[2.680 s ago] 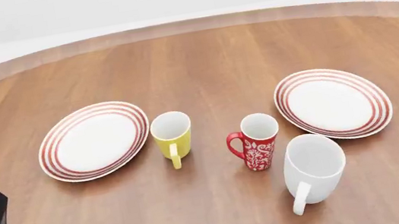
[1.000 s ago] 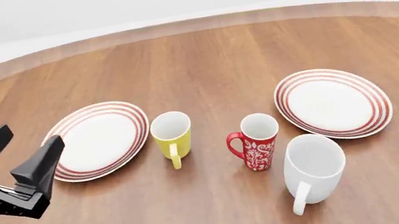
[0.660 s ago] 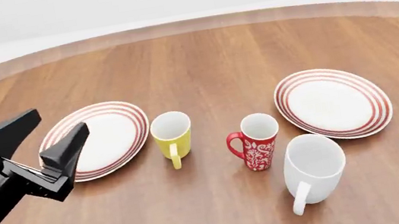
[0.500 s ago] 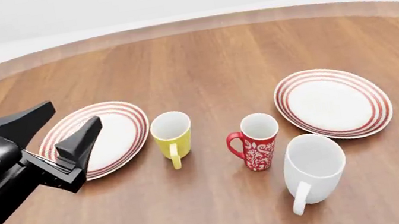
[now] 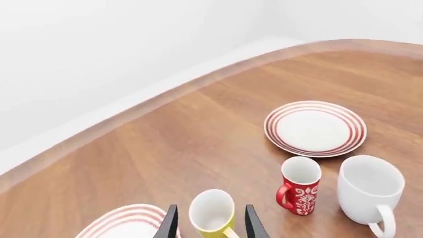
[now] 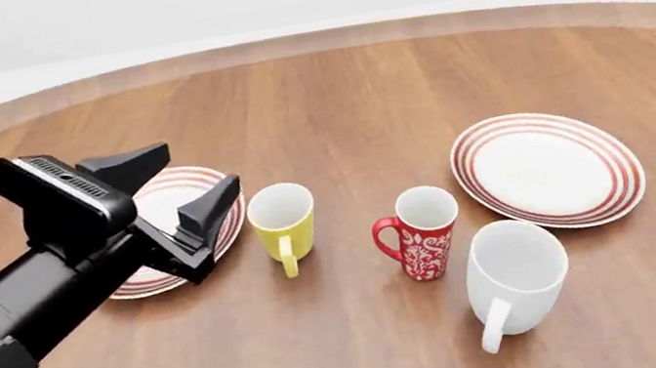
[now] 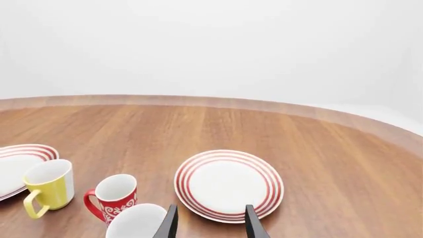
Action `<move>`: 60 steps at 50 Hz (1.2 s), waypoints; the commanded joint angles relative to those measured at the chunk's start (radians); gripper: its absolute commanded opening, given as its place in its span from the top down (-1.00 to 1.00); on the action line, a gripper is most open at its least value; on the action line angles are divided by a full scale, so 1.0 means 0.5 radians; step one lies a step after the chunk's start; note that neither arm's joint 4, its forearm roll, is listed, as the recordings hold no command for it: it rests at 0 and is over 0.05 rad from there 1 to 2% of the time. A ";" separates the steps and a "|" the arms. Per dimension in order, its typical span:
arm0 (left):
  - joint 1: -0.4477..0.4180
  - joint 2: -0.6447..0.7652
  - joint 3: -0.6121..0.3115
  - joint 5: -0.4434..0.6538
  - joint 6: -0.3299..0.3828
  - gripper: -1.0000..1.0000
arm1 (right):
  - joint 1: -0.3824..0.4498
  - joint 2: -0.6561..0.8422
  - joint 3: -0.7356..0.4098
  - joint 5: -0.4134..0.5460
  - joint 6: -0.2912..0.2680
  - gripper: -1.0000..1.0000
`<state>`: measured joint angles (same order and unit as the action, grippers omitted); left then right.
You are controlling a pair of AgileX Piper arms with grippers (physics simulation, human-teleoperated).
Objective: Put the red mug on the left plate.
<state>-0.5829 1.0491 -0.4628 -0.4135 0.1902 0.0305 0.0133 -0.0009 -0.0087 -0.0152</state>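
Left gripper [image 6: 166, 205] fingers spread wide over the left plate [image 6: 158, 275], red mug [image 6: 419, 232] well beyond its fingertips, right gripper [image 7: 207, 220] also open.

Round wooden table [image 6: 328, 95] bearing left plate [image 6: 177, 183], right plate [image 6: 546, 168], red mug [image 6: 423, 233], yellow mug [image 6: 282, 226], white mug [image 6: 516, 278].

Left gripper [image 6: 170, 202] swung forward and inward, now above left plate [image 6: 223, 228], beside yellow mug [image 6: 283, 223].

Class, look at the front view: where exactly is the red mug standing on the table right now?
The red mug stands upright on the table just right of centre, between the yellow mug to its left and the white mug nearer the camera on its right.
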 commanded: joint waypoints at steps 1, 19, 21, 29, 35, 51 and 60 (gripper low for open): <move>-0.063 0.199 -0.123 -0.026 0.025 -1.00 | 0.002 0.001 -0.006 0.003 0.003 -1.00; -0.205 0.514 -0.249 -0.034 0.096 -1.00 | 0.007 0.002 -0.010 0.005 0.003 -1.00; -0.231 0.545 -0.266 -0.023 0.102 -1.00 | 0.008 0.004 -0.009 0.001 0.003 -1.00; -0.290 0.628 -0.281 -0.018 0.161 -1.00 | 0.012 0.004 -0.008 0.001 0.003 -1.00; -0.324 0.678 -0.295 -0.017 0.186 -1.00 | 0.011 0.002 -0.002 -0.003 0.005 -1.00; -0.426 0.848 -0.332 -0.028 0.223 -1.00 | 0.014 -0.016 -0.004 0.014 0.009 -1.00; -0.492 0.890 -0.330 -0.039 0.278 -1.00 | 0.016 -0.020 -0.003 0.013 0.007 -1.00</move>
<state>-0.7982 1.4623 -0.6239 -0.4294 0.3062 0.0376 0.0062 -0.0029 -0.0030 -0.0112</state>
